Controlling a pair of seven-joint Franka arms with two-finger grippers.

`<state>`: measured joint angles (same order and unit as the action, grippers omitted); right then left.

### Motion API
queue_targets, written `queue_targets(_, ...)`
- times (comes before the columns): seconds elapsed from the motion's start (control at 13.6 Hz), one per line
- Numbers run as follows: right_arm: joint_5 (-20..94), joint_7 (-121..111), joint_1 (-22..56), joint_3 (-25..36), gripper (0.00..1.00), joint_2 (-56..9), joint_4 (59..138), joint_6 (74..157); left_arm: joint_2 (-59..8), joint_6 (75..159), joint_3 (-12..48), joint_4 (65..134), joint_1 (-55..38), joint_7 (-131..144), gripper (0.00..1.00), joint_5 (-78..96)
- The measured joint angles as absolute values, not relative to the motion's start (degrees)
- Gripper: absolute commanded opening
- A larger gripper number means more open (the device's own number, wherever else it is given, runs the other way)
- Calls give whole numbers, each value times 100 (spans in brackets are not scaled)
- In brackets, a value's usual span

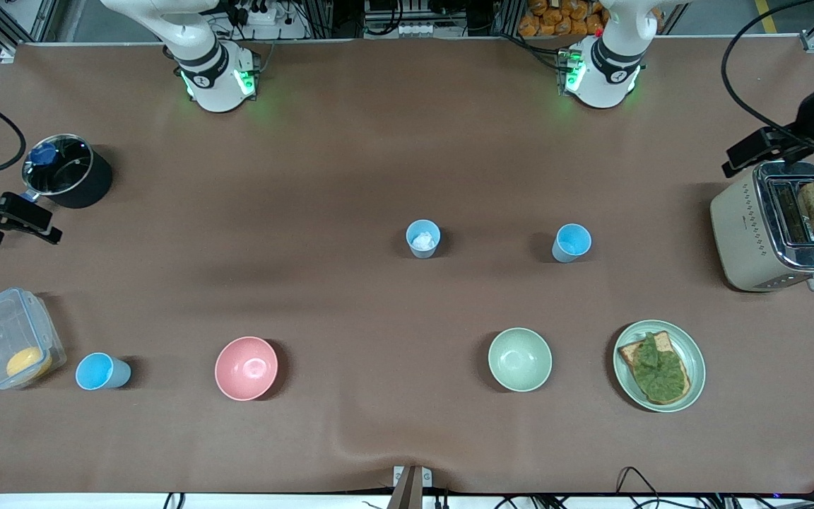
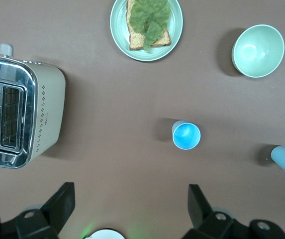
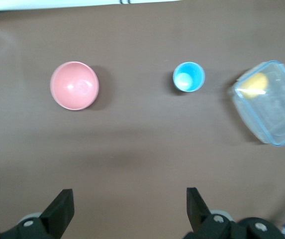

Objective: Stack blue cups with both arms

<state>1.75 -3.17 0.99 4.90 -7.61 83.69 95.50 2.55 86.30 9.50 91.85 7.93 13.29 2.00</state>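
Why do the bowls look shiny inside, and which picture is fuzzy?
Front view: ceiling light makes bright spots inside the pink bowl and green bowl; cups cast soft shadows. Right wrist view: blurriest, the clear container looks smeared. Left wrist view: sharper.

Arms: two, white jointed shells, black joint bands, green-lit bases. Left gripper [image 2: 130, 209] and right gripper [image 3: 127, 211]: black, angular two-finger jaws, silver screws. Black cables attached.

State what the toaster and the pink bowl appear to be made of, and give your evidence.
The cream box-shaped toaster looks like painted or plastic casing, matte, with a polished metal top that shows mirror-like reflections. The round pink bowl is probably smooth plastic or melamine: even colour, soft glossy highlight inside.
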Motion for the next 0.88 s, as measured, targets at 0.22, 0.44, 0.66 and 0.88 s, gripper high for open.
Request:
queue_targets(0.22, -226, -318, 187, 394, 100, -795, 8374, 9480, 80, 8685, 1061, 9186, 723, 1348, 100, 244)
queue_targets(0.44, -257, -320, 220, 385, 100, -805, 8375, 9271, -40, 8828, 1149, 9217, 702, 1362, 100, 244)
queue_targets(0.66, -257, -330, 226, 382, 100, -785, 8369, 9186, -65, 9180, 1161, 9491, 558, 1362, 100, 244)
queue_targets(0.88, -211, -347, 344, 338, 100, -754, 8316, 9226, -110, 9787, 1171, 9915, 238, 1479, 100, 244)
